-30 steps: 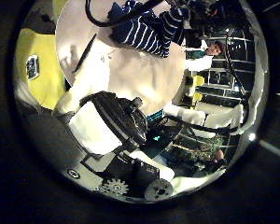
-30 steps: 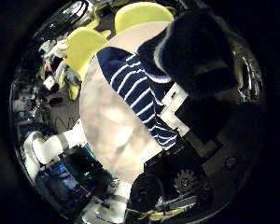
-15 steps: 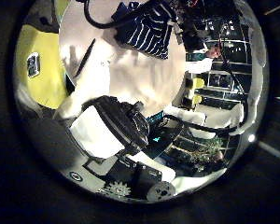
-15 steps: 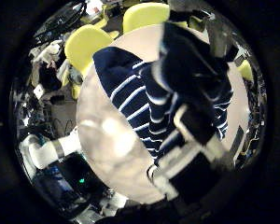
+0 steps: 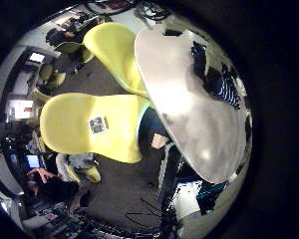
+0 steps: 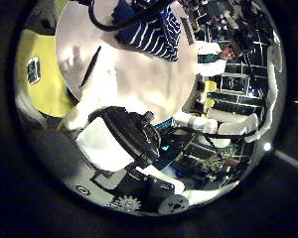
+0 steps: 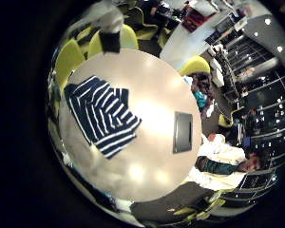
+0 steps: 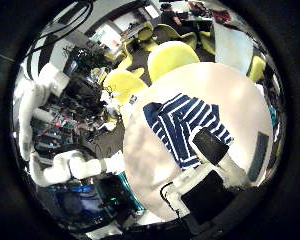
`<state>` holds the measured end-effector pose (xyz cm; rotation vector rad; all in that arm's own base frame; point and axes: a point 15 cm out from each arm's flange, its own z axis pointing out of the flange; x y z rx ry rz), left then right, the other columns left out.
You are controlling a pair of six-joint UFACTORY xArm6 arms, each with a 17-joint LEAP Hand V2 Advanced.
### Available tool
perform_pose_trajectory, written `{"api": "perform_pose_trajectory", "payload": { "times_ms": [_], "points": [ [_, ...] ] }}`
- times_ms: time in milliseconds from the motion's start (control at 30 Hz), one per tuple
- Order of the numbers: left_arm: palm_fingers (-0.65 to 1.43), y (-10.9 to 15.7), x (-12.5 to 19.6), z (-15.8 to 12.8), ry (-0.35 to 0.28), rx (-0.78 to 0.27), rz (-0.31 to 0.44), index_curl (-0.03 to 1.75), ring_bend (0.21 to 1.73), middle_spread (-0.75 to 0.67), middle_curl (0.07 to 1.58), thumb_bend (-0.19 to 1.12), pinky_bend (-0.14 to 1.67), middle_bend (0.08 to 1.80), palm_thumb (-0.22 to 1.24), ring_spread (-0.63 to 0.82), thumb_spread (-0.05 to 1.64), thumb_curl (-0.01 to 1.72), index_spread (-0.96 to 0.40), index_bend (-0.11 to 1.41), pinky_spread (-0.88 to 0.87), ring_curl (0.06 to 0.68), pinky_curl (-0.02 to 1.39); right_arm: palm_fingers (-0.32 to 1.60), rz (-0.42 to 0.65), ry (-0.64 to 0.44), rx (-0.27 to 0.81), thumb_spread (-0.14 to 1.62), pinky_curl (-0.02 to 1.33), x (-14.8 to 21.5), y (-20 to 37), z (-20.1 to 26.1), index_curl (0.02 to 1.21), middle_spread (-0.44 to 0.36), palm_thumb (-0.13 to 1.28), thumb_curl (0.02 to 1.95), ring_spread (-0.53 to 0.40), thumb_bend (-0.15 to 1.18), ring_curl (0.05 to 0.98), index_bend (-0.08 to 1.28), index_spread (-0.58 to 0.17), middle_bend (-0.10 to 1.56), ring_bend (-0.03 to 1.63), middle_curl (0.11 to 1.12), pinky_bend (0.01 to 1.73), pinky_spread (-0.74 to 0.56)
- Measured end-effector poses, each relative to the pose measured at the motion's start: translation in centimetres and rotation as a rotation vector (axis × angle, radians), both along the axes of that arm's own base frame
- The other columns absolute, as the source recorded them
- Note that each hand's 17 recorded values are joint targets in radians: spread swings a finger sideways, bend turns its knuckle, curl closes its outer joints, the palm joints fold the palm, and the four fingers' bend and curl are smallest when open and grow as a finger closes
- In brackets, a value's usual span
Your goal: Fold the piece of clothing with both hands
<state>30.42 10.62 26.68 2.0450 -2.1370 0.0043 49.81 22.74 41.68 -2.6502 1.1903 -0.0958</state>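
The striped piece of clothing point(image 7: 103, 114) lies folded in a compact bundle on the round table point(image 7: 152, 166), near its edge. Seen from the right palm it is small and well away, with nothing holding it. One finger point(image 8: 216, 150) of my right hand reaches out over the table beside the clothing point(image 8: 185, 122), fairly straight and empty. My left hand point(image 6: 127, 139) hangs off the table's side, far from the clothing point(image 6: 154, 30); its fingers look relaxed and hold nothing. The left little finger side view shows the clothing point(image 5: 224, 88) across the table.
A flat dark rectangle point(image 7: 182, 131) lies on the table beside the clothing. Moulded chairs point(image 5: 90, 124) stand round the table, two of them close to my left hand. Another chair point(image 8: 175, 55) stands behind the table's far edge.
My right hand has let go of the clothing and pulled well back from it; the clothing filled its view before and now lies small on the table. The left hand has hardly moved.
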Motion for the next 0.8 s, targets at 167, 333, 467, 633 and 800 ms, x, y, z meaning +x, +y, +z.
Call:
{"api": "perform_pose_trajectory", "payload": {
  "times_ms": [167, 333, 467, 633, 800],
  "points": [
    [0.45, -3.1, -0.1, 0.9, 0.020, 0.005, -0.023, 0.74, 0.74, -0.31, 0.83, -0.01, 0.29, 0.45, 0.51, -0.23, 1.32, 0.44, -0.33, 0.30, 0.01, 0.335, 0.32, 0.05, -0.093, 0.184, -0.068, 1.21, 0.51, -5.2, -7.3, 0.5, 0.36, -0.078, 0.92, 0.63, 0.050, -0.01, 0.343, 0.17, -0.396, 0.30, 0.69, 0.43, 0.55, 0.30],
    [0.45, -7.8, 0.5, 1.3, 0.034, 0.020, -0.059, 0.75, 0.72, -0.30, 0.83, -0.01, 0.29, 0.44, 0.51, -0.21, 1.32, 0.44, -0.33, 0.32, 0.02, 0.331, 0.32, 0.10, -0.207, 0.360, -0.111, 1.27, 0.46, -9.5, -13.3, -2.7, 0.35, -0.072, 0.84, 0.59, 0.081, -0.02, 0.315, 0.18, -0.388, 0.29, 0.64, 0.40, 0.50, 0.33],
    [0.44, -9.1, 0.6, 1.5, 0.046, 0.042, -0.046, 0.75, 0.71, -0.30, 0.84, -0.01, 0.29, 0.43, 0.50, -0.19, 1.32, 0.44, -0.33, 0.33, 0.02, 0.328, 0.32, 0.11, -0.267, 0.461, -0.130, 1.29, 0.43, -11.1, -15.7, -5.8, 0.34, -0.057, 0.80, 0.57, 0.108, -0.02, 0.303, 0.17, -0.385, 0.28, 0.61, 0.39, 0.47, 0.34],
    [0.45, -9.6, -0.9, 1.7, 0.106, 0.036, -0.050, 0.75, 0.72, -0.30, 0.83, -0.01, 0.30, 0.41, 0.48, -0.21, 1.31, 0.44, -0.34, 0.32, 0.02, 0.330, 0.33, 0.18, -0.320, 0.548, -0.168, 1.34, 0.39, -13.0, -17.1, -8.8, 0.34, -0.040, 0.75, 0.52, 0.128, -0.01, 0.281, 0.18, -0.385, 0.28, 0.57, 0.38, 0.42, 0.35],
    [0.45, -9.7, -2.1, 1.6, 0.122, 0.032, -0.040, 0.75, 0.73, -0.29, 0.83, -0.01, 0.30, 0.40, 0.47, -0.21, 1.31, 0.43, -0.33, 0.31, 0.03, 0.332, 0.33, 0.21, -0.356, 0.613, -0.175, 1.36, 0.37, -14.6, -16.8, -10.8, 0.34, -0.032, 0.74, 0.49, 0.142, -0.01, 0.266, 0.18, -0.380, 0.27, 0.53, 0.38, 0.39, 0.35]
  ]
}}
